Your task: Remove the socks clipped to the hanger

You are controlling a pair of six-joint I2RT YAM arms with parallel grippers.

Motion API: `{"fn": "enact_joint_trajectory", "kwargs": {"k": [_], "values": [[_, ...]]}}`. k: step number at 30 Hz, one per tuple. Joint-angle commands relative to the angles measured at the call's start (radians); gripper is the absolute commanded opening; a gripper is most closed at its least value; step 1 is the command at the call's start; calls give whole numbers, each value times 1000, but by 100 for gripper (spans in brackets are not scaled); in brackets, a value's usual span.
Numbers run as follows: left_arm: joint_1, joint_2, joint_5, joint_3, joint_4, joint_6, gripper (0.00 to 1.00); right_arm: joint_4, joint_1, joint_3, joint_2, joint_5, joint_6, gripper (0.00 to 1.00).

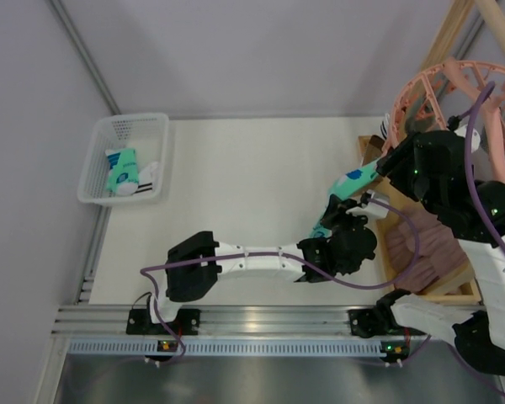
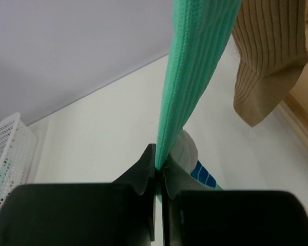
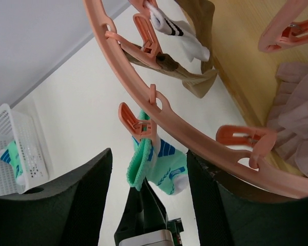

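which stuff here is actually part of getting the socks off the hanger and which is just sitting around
Job: salmon-pink hanger; mint-green sock, clipped and pinched by the left gripper; brown sock; white striped sock; open right gripper.
Just there: white basket with socks in it; wooden frame; pink ribbed cloth.

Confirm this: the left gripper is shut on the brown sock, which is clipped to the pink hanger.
Wrong sock. The left wrist view shows the left gripper shut on the mint-green sock; the brown sock hangs untouched beside it. The mint-green sock is clipped to the pink hanger.
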Motion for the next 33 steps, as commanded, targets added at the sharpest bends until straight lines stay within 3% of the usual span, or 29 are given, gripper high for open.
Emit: {"fn": "enact_joint_trajectory", "kwargs": {"k": [1, 23, 33], "values": [[-2, 10, -80, 27, -5, 15, 0, 74, 5, -2, 13, 63, 20, 57], [-15, 40, -94, 32, -6, 25, 0, 81, 13, -12, 105, 295, 14, 45], [-15, 39, -94, 29, -6, 29, 0, 88, 20, -31, 130, 373, -17, 45]]}}
